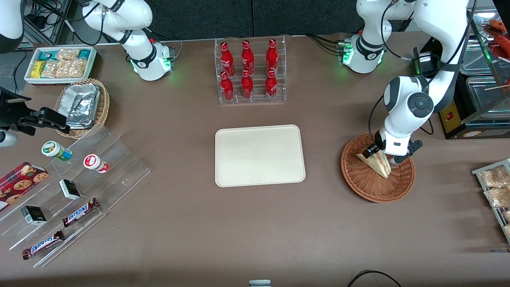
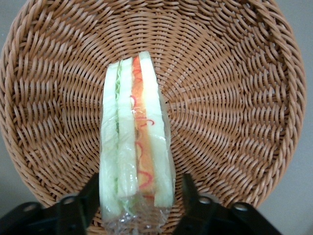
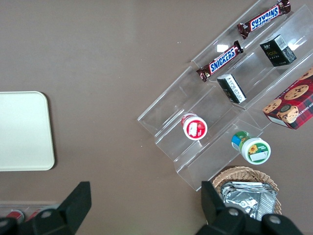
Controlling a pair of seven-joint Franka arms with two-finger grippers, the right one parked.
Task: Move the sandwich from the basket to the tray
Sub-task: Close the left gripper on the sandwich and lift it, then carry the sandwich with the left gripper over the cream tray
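The left arm's gripper (image 2: 139,200) is down inside the reddish-brown wicker basket (image 1: 360,181), its two black fingers (image 2: 90,196) spread to either side of the wrapped sandwich (image 2: 137,142). Each finger stands just beside the clear wrap with a sliver of gap showing, so the jaws read as released around the wedge, not clenched on it. The sandwich lies on the woven floor of the basket, resting on edge, its red and pale filling layers running lengthwise between the fingers. The cream-white tray (image 1: 259,155) sits well apart from the basket, toward the parked arm's end of the table, with nothing on it. By my judgement only the approach is complete: the squeeze, the lift, the carry to the tray and the release all remain.
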